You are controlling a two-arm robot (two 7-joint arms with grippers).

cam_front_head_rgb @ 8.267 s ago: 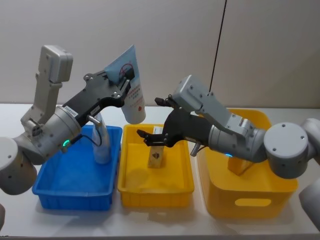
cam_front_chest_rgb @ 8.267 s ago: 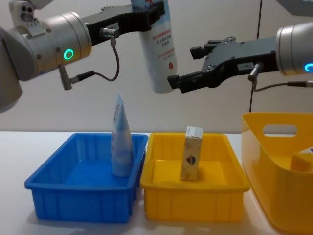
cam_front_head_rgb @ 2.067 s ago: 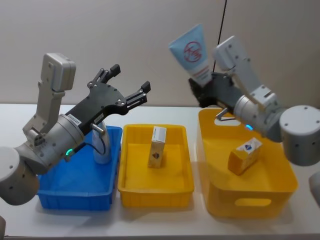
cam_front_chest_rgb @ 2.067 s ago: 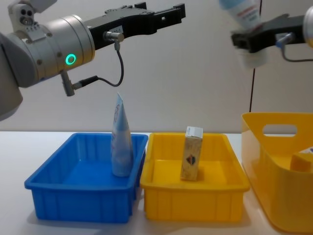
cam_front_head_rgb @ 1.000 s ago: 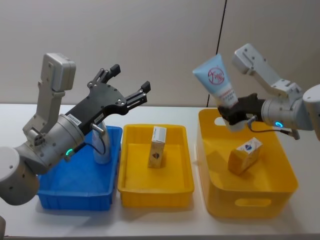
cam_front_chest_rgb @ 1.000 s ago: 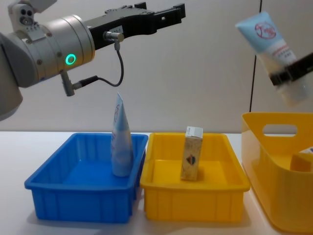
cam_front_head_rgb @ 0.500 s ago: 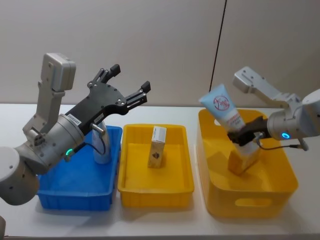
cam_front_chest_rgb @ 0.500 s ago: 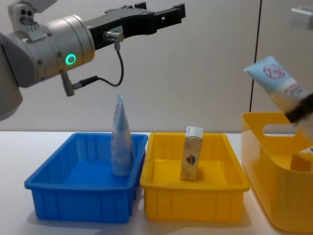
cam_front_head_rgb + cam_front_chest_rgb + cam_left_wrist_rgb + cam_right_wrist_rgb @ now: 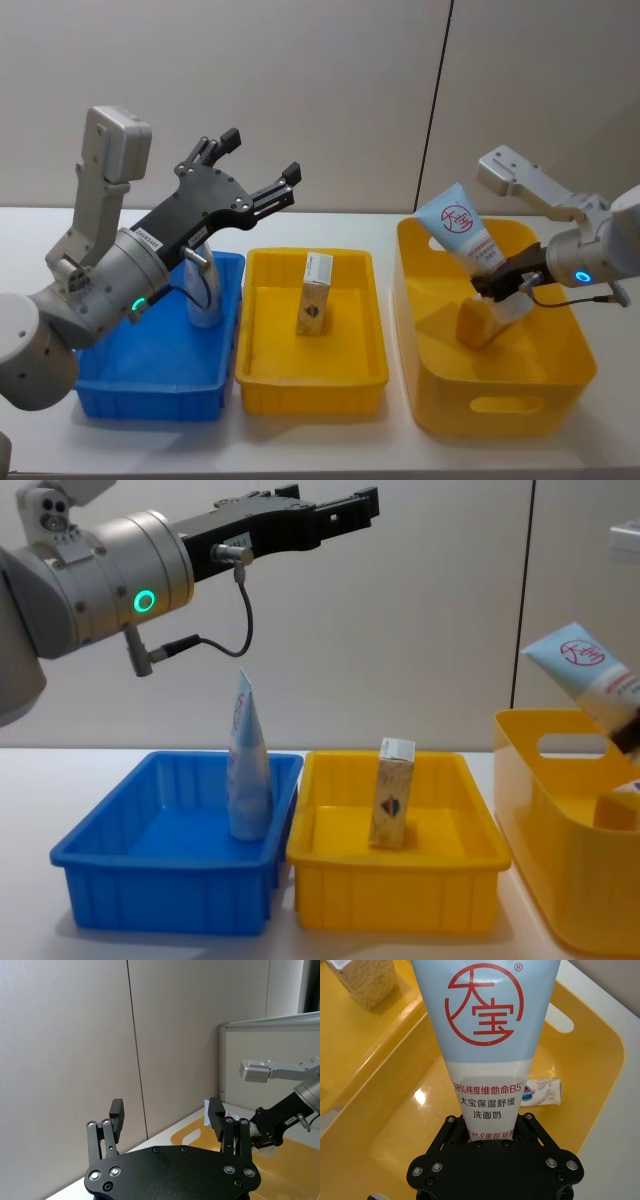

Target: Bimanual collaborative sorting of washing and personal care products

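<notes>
Grasping a tilted pouch (image 9: 463,234) low in the tall bin (image 9: 470,405) at right, the right gripper (image 9: 500,282) sits beside a carton (image 9: 478,322). Left gripper (image 9: 245,172), released, hangs upper left. Blue bin (image 9: 150,385): pouch; middle bin (image 9: 310,385): carton.

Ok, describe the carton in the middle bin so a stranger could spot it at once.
Three bins sit in a row on the white table; take the shallow yellow bin in the middle. The beige carton stands upright in it, alone, white-topped with a dark emblem, unlike the tilted carton in the deep yellow bin.
</notes>
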